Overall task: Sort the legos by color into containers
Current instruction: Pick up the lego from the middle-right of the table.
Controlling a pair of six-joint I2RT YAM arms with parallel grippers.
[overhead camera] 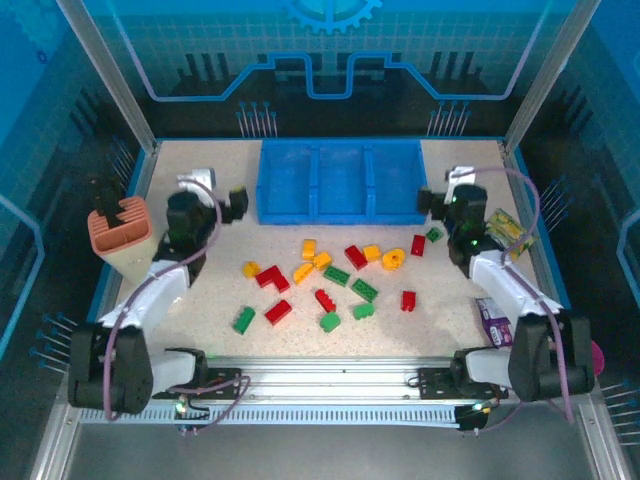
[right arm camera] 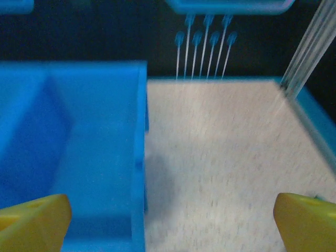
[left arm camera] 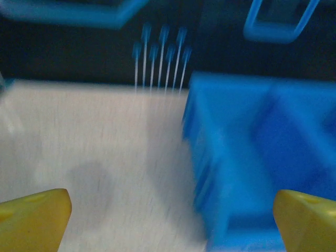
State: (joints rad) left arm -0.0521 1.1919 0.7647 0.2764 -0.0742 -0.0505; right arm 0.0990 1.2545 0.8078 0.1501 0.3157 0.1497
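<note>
Top external camera: the blue tray (overhead camera: 340,215) sits between the left claw (overhead camera: 238,203) and the right claw (overhead camera: 427,199). Both claws have their fingers wide apart. The legos (overhead camera: 355,256) lie scattered on the table (overhead camera: 450,290), just in front of the tray, near both claws.

The top external camera looked steeply down from above and behind the near edge of the table (overhead camera: 440,300), far enough off to hold its whole surface. Both wrist cameras sat low and close, facing the far side. The left one caught the left end of the blue tray (left arm camera: 231,157) and the right one its right end, a tray the overhead view shared.
</note>
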